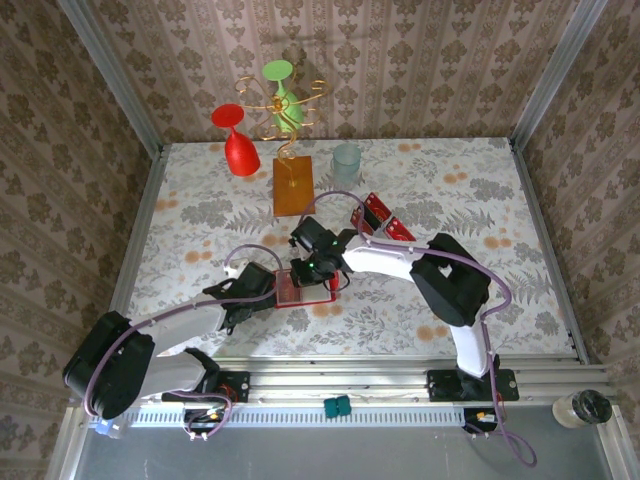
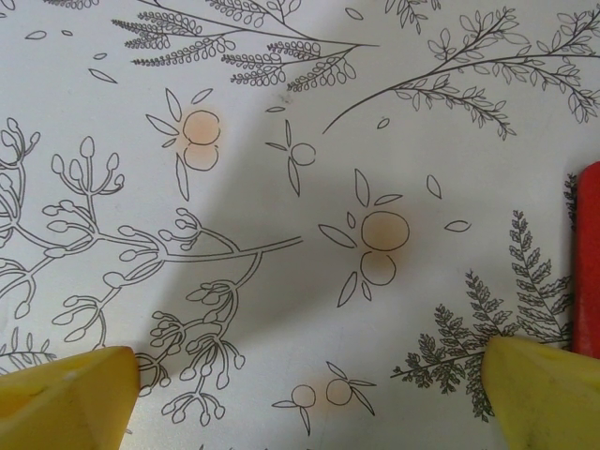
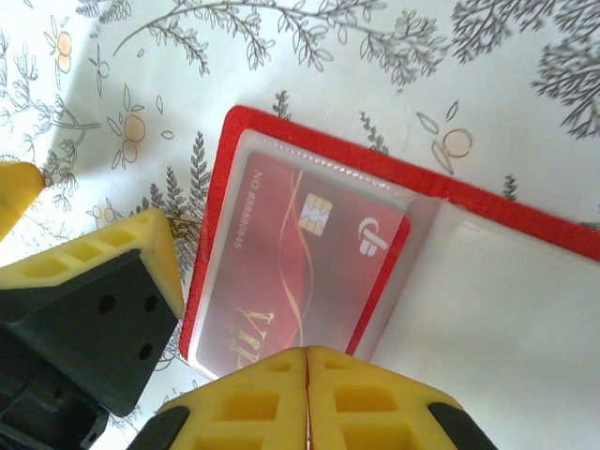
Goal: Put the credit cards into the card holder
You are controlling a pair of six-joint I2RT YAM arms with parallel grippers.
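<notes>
The red card holder (image 3: 281, 141) lies open on the table, clear pocket up (image 1: 303, 292). A red credit card (image 3: 281, 253) with a chip and gold lettering sits mostly under the clear pocket, its right edge sticking out. My right gripper (image 3: 307, 375) is shut, its tips over the card's near edge, which they hide. My left gripper (image 2: 309, 375) is open over bare tablecloth, just left of the holder's edge (image 2: 589, 262); one of its fingers (image 3: 112, 272) stands beside the holder. Two more credit cards (image 1: 378, 210) (image 1: 400, 228) lie to the right.
An orange wooden block (image 1: 292, 188) with a wire stand holding a green glass (image 1: 285, 95) stands at the back. A red glass (image 1: 238, 148) and a clear cup (image 1: 346, 156) stand beside it. Patterned walls close the table on three sides.
</notes>
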